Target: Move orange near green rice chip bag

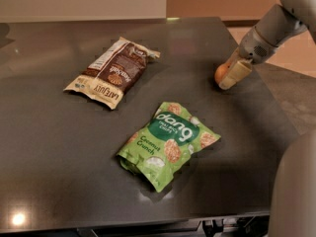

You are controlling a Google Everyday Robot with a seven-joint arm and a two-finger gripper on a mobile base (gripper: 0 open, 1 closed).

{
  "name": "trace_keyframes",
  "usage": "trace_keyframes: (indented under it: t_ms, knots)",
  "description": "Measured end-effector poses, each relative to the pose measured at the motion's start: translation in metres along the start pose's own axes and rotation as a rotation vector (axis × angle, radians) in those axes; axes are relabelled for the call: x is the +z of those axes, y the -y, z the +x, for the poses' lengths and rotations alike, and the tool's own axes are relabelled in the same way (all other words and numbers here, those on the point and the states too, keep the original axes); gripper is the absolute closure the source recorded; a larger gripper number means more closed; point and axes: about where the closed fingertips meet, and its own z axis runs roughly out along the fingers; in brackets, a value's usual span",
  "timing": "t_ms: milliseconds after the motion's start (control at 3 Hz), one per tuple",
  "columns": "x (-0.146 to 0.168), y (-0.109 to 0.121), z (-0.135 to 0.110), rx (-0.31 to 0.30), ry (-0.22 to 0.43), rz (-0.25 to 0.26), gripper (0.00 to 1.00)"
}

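Observation:
The orange (220, 73) lies on the dark table (59, 172) near its right edge, its right side hidden behind my gripper. My gripper (230, 76) reaches down from the upper right and sits right at the orange, overlapping it. The green rice chip bag (169, 143) lies flat in the middle front of the table, well to the left of and nearer than the orange.
A brown and cream snack bag (112, 72) lies at the back left of the table. The table's right edge runs just beyond the orange. A grey part of the robot (296, 191) fills the lower right corner.

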Motion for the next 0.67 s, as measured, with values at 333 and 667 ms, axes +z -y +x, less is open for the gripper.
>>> trace_keyframes:
  t_ms: [333, 667]
  knots:
    - [-0.005, -0.008, -0.005, -0.022, 0.010, -0.018, 0.64]
    - [-0.011, -0.032, -0.018, -0.075, 0.034, -0.071, 0.87]
